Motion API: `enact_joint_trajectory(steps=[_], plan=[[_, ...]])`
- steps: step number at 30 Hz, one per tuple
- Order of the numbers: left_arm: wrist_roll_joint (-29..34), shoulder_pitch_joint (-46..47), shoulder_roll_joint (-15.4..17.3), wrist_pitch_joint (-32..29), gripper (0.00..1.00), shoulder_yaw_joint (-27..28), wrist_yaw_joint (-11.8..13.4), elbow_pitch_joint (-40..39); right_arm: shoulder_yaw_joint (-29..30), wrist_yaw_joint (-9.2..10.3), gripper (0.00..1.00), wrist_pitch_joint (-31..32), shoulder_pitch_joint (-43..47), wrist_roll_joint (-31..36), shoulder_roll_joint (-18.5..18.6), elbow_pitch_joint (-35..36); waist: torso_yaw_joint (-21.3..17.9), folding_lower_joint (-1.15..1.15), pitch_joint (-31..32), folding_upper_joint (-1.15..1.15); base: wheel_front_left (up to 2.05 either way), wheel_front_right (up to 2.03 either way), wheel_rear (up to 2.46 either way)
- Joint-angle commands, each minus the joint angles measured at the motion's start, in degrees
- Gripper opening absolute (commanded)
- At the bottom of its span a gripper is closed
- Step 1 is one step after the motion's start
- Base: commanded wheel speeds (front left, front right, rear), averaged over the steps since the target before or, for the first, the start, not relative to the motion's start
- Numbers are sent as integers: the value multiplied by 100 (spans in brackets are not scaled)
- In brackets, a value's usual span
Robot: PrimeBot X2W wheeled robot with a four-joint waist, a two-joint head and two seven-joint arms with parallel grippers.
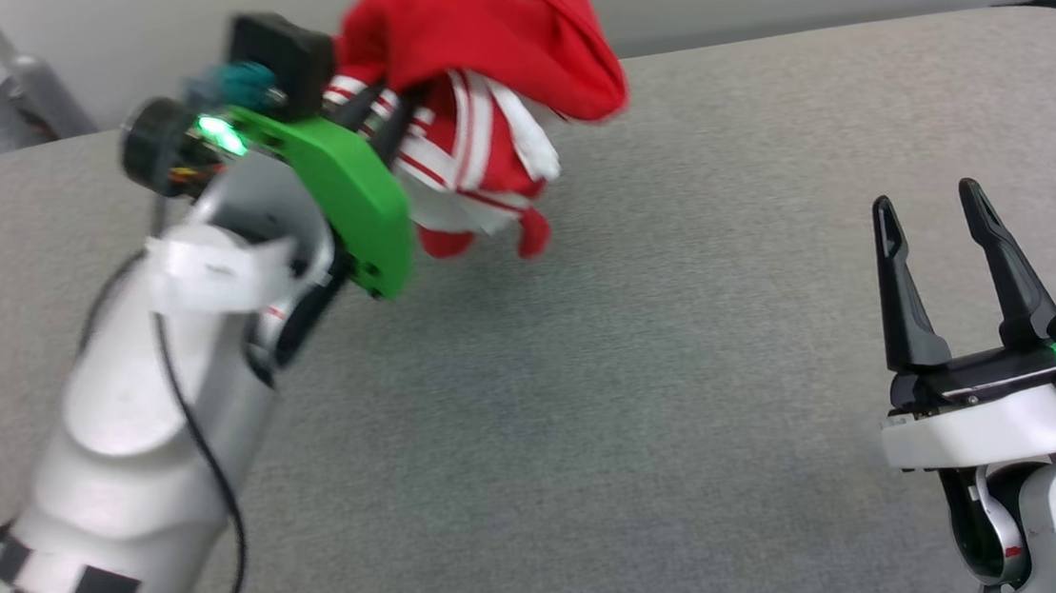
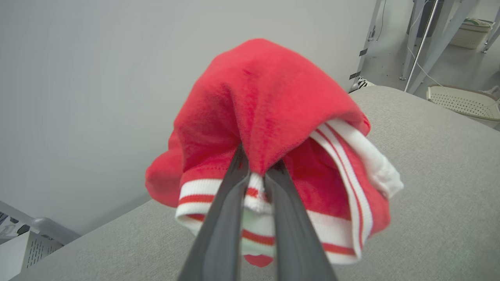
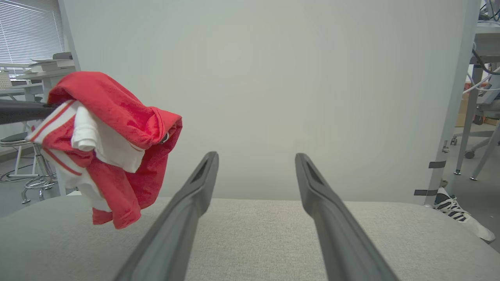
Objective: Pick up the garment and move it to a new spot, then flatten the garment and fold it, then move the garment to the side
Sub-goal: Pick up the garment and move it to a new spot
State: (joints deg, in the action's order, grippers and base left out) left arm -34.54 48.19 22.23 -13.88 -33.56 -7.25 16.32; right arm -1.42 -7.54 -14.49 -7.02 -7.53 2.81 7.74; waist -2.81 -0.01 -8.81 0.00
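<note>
Left end effector (image 2: pixel 258 166) is up over the grey worktop (image 1: pixel 649 372), clamped on the bunched garment (image 1: pixel 487 42) dangling above it; right end effector (image 1: pixel 926 197) sits spread and empty. Fabric looks light and floppy, so the thicker striped trim (image 2: pixel 218 191) seems the safest grab.

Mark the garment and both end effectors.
garment (image 1: pixel 506 40), head view, red body fabric of the bunched shirt.
left end effector (image 2: pixel 258 162), left wrist view, midway between the fingertips, where they pinch the fabric.
right end effector (image 1: pixel 924 195), head view, gap midway between the open fingertips.
</note>
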Motion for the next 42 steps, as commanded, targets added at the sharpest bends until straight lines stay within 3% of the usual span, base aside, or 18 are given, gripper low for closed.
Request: enact_joint_trajectory(steps=[1, 11, 12, 13, 14, 20, 29, 33, 42], plan=[[127, -116, -75, 85, 0, -125, 5, 73, 15, 5, 100, -51, 56, -39, 8, 13, -363, 1, -24, 0, 0, 0, 0], [500, -811, -1120, 662, 0, -1225, -6, 1346, 30, 5, 100, -51, 74, -102, 7, 29, -922, 1, -262, 0, 0, 0, 0], [516, -861, -1220, 685, 5, -1309, -7, 1480, 34, 5, 100, -51, 72, -100, 7, 26, -929, 1, -274, 0, 0, 0, 0], [542, -915, -1335, 703, 65, -1406, -7, 1642, 39, 5, 100, -51, 71, -98, 7, 22, -933, 1, -287, 0, 0, 0, 0], [551, -955, -1426, 697, 100, -1484, -8, 1770, 43, 5, 100, -51, 71, -96, 7, 18, -930, 1, -294, 0, 0, 0, 0], [384, -1073, -1805, 928, 100, -1797, -17, 2245, 37, 5, 100, -51, 86, -66, 7, -92, -749, 1, -239, 0, 0, 0, 0], [-17, -948, -1869, 1474, 100, -1575, -17, 2254, 74, 5, 100, -51, 244, 71, 7, -254, -173, 1, 205, 0, 0, 0, 0], [-116, -857, -1604, 1686, 100, -1311, 63, 1989, 107, 5, 100, -51, 345, 125, 7, -325, 100, 1, 445, 0, 0, 0, 0], [-339, -1660, -637, 2629, 100, -424, 735, 890, 173, 5, 100, -51, 628, 154, 7, -395, 434, 1, 818, 0, 0, 0, 0]])
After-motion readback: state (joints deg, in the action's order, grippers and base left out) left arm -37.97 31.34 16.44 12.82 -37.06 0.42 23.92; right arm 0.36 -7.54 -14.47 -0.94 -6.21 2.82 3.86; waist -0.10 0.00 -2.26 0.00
